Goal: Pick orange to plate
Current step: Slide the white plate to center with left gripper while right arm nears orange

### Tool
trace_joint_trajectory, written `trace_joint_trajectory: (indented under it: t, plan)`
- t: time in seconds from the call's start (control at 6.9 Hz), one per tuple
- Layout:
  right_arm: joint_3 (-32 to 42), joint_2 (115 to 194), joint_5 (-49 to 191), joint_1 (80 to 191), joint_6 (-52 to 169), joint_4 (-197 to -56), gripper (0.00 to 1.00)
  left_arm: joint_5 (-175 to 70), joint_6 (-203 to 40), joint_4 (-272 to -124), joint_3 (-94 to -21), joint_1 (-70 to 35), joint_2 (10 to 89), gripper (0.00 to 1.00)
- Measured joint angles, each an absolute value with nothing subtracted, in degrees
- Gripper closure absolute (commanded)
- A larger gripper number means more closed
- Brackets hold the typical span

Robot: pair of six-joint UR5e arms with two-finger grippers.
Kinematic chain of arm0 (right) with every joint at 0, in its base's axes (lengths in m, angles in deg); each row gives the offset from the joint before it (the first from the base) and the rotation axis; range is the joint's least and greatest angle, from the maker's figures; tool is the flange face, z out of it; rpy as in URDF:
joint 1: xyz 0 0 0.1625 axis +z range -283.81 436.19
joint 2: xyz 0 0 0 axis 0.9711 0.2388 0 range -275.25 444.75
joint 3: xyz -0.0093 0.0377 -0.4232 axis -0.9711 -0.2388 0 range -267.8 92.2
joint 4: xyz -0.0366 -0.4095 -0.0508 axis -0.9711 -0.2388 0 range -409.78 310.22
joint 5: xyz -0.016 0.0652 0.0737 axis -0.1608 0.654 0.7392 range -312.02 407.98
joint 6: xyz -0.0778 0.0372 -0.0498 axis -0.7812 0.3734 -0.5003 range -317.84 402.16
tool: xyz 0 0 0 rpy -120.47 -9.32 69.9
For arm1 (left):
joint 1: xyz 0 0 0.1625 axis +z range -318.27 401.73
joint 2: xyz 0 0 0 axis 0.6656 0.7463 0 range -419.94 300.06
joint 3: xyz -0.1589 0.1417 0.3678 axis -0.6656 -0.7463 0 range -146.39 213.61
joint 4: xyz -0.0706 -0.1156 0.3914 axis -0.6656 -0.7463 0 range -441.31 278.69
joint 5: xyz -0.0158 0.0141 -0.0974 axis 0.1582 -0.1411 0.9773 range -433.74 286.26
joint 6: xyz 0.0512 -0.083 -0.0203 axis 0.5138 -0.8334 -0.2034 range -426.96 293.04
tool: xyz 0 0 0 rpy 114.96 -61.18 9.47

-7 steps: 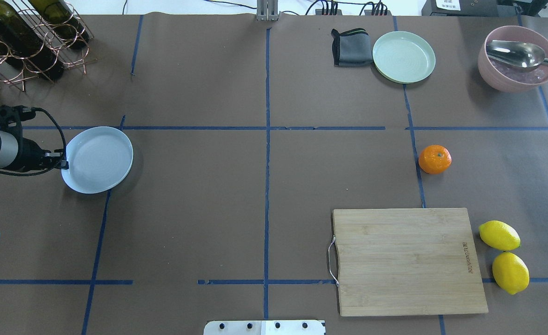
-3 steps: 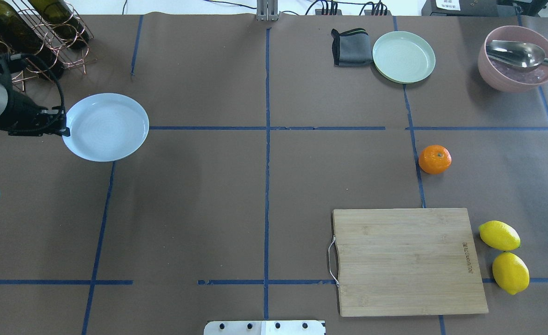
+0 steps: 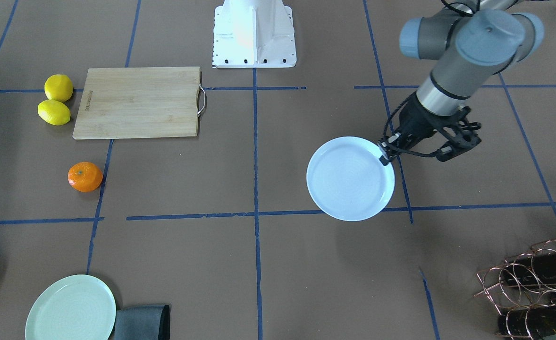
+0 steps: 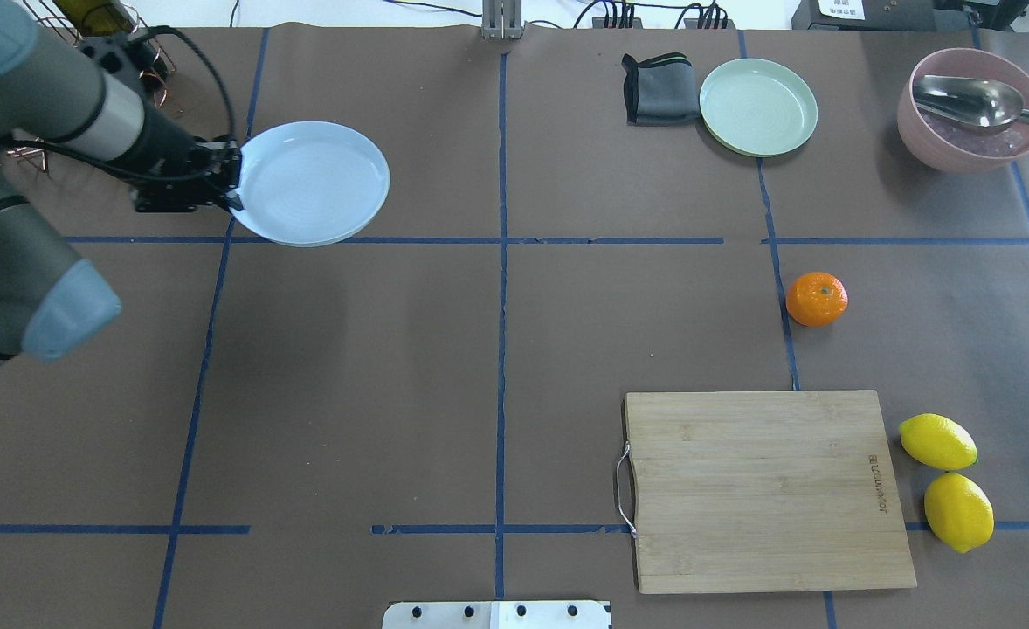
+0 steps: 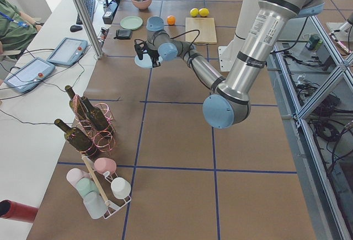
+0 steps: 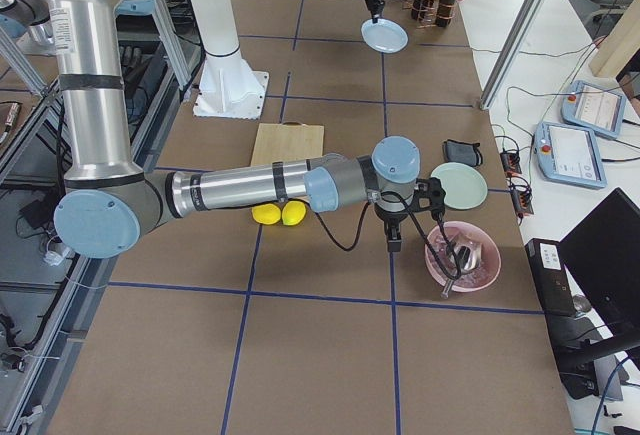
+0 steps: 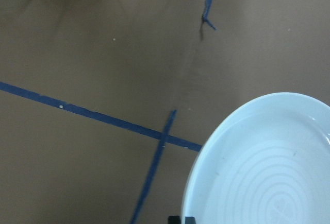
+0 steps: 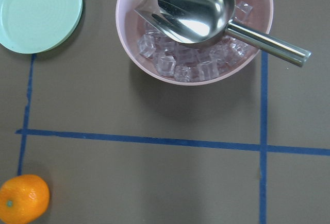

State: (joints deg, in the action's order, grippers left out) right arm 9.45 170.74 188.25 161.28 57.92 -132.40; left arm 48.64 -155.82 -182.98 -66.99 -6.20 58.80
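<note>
Nearest us, we count one rectangular bamboo board (image 4: 768, 489) with a wire handle, and two glossy yellow lemons (image 4: 937, 441) side by side on the brown paper-covered counter (image 4: 392, 393). Beyond them sits the one orange (image 4: 817, 299), round and dimpled, beside a blue tape line and well apart from the plate (image 4: 314, 183). The left pincer (image 4: 235, 183) is clenched on that smooth, pale blue plate's rim, holding it above the counter. Farthest off we see one light green plate (image 4: 758, 107), one folded grey cloth (image 4: 657, 87), and one pink bowl (image 4: 921, 131) of ice cubes (image 8: 175, 64) with a steel scoop (image 4: 969, 100). The right pincer (image 6: 393, 238) is released.
</note>
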Motion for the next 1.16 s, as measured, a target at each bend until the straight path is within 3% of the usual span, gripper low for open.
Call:
trace_joint_trajectory:
  t: [0.29, 0.58, 0.72, 0.87, 1.16]
  plan:
    - [15.6, 170.3, 188.3, 155.4, 71.1, -132.3, 0.0, 42.9, -166.8, -189.0, -58.2, 2.5, 66.3, 1.0]
    - [18.8, 168.5, 188.1, 151.4, 79.6, -132.3, 0.0, 36.5, -170.9, -194.9, -52.4, 7.9, 68.7, 1.0]
    - [19.4, 167.9, 188.0, 150.4, 81.3, -132.3, 0.0, 35.0, -171.3, -195.9, -51.2, 9.3, 68.9, 0.7]
    - [19.6, 167.4, 187.8, 149.7, 82.2, -132.3, 0.0, 34.4, -171.2, -196.3, -50.8, 10.1, 68.9, 0.01]
    - [19.7, 167.0, 185.9, 148.0, 82.9, -132.3, 0.0, 34.1, -168.0, -196.3, -52.2, 10.2, 68.0, 0.0]
